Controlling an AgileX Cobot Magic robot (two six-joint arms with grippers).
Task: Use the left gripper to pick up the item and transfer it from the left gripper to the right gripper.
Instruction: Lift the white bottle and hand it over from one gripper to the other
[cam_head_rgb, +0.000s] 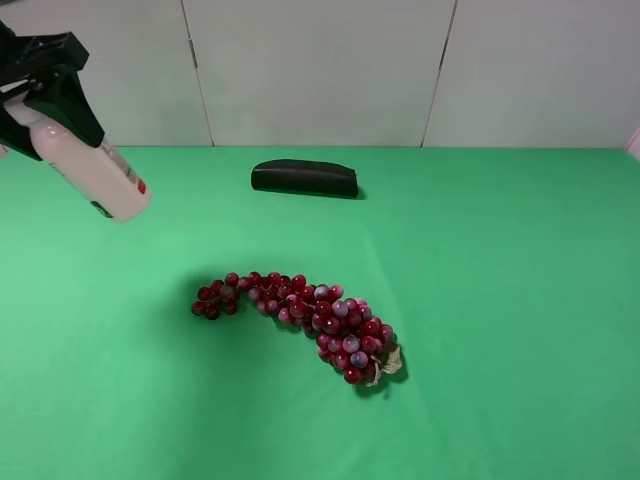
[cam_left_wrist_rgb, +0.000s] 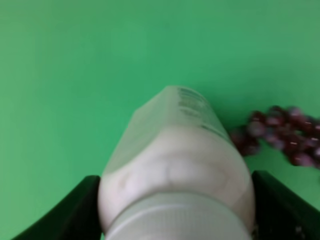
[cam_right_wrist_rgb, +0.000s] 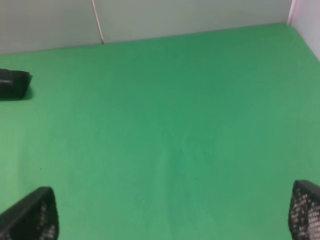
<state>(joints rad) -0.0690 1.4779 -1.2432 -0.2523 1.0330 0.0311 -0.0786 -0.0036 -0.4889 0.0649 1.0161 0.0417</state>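
The item, a small white plastic bottle (cam_head_rgb: 95, 172), hangs tilted in the air at the far left of the exterior high view, its bottom end pointing down and right. My left gripper (cam_head_rgb: 45, 105) is shut on its cap end. In the left wrist view the bottle (cam_left_wrist_rgb: 175, 160) fills the middle between the two black fingers (cam_left_wrist_rgb: 65, 215). My right gripper (cam_right_wrist_rgb: 172, 220) is open and empty over bare green cloth; only its two fingertips show at the lower corners. It is out of the exterior high view.
A bunch of red grapes (cam_head_rgb: 305, 315) lies mid-table, also seen in the left wrist view (cam_left_wrist_rgb: 280, 135). A long black case (cam_head_rgb: 304, 178) lies at the back, and its end shows in the right wrist view (cam_right_wrist_rgb: 12, 84). A grey wall runs behind the green table (cam_head_rgb: 500, 300).
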